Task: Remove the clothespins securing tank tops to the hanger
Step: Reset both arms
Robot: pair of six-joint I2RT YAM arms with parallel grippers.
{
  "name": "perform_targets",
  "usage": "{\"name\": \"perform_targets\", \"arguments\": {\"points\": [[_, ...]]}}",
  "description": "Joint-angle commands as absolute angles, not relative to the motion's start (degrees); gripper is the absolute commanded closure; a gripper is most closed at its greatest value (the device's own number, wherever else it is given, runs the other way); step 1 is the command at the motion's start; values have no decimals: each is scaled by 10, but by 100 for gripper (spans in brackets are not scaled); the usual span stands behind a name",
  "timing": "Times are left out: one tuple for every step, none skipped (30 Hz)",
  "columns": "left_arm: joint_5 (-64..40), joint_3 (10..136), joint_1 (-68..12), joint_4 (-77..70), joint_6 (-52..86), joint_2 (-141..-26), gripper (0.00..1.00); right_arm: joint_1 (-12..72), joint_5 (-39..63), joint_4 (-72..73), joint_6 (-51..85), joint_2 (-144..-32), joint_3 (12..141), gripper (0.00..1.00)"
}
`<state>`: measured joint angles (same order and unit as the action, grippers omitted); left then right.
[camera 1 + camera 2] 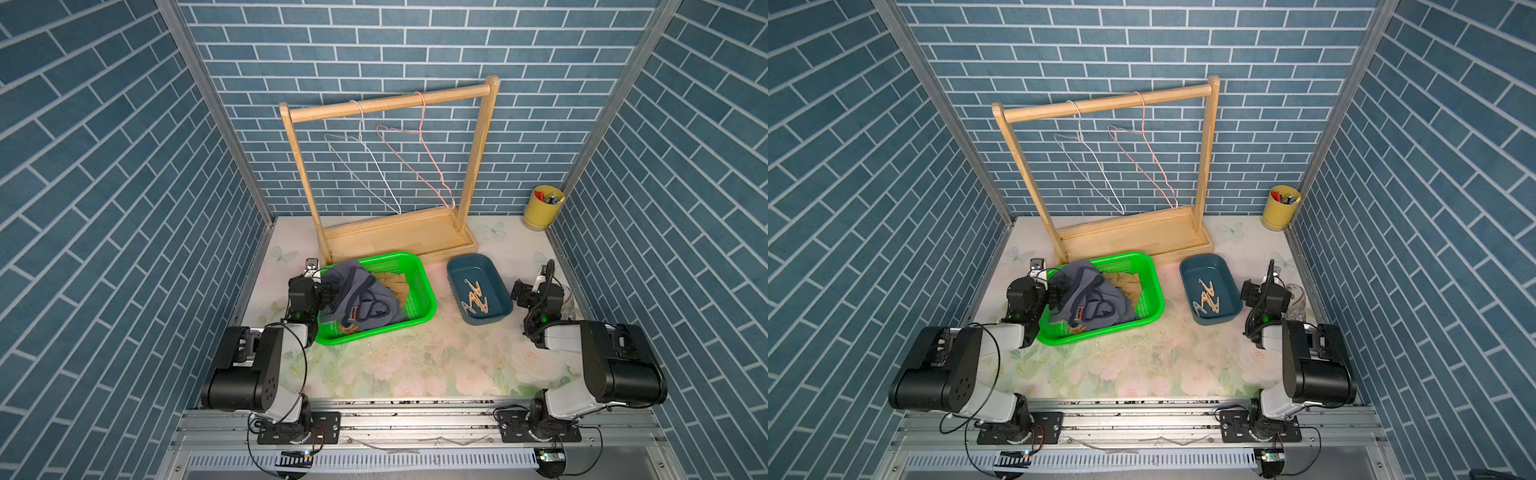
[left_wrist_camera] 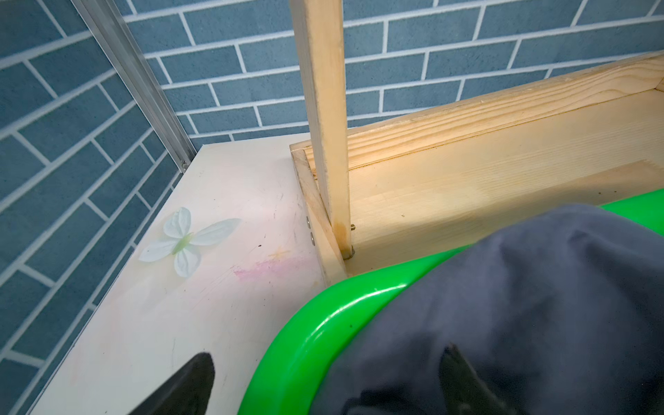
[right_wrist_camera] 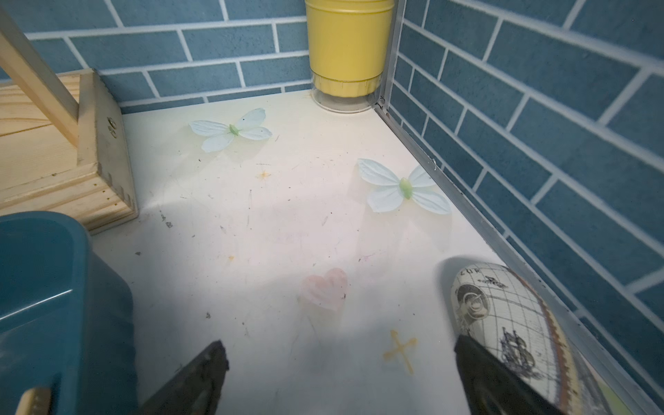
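Several pale wooden clothespins [image 1: 476, 297] [image 1: 1208, 297] lie loose in a blue tub [image 1: 498, 280]. Both tank tops are heaped in a green basket [image 1: 419, 307]: the grey-blue one [image 1: 361, 299] [image 2: 521, 305] on top, the tan one [image 1: 395, 283] partly under it. A white wire hanger [image 1: 360, 160] and a pink one [image 1: 420, 153] hang bare on the wooden rack. My left gripper [image 1: 328, 293] [image 2: 327, 355] is open, straddling the basket's left rim near the back corner, one finger over the grey top. My right gripper [image 1: 517, 291] [image 3: 339, 345] is open over bare table, right of the tub.
The wooden rack [image 1: 390, 99] stands on its tray base behind the basket and tub. A yellow cup [image 1: 543, 207] of pens sits in the back right corner. A map-printed rounded object [image 3: 503, 316] lies by the right wall, beside my right gripper.
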<state>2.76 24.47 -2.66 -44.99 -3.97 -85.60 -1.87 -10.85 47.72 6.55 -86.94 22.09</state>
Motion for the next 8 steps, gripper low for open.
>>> {"name": "perform_targets", "arguments": {"points": [[33,250,-23,-415,-47,-860,1,-16,-108,492,50,-875,219,1],[24,250,-22,-418,-47,-863,1,-16,-108,492,51,-875,219,1],[17,250,-17,-417,-46,-864,1,-16,-108,492,50,-874,219,1],[16,250,-18,-419,-46,-864,1,-16,-107,492,50,-874,219,1],[16,249,-17,-422,-45,-864,1,-16,-108,492,50,-874,220,1],[16,248,-17,-422,-46,-864,1,-16,-108,492,50,-874,219,1],[16,248,-17,-424,-45,-864,1,-16,-108,492,51,-874,219,1],[16,248,-17,-422,-46,-864,1,-16,-107,492,51,-874,219,1]]}}
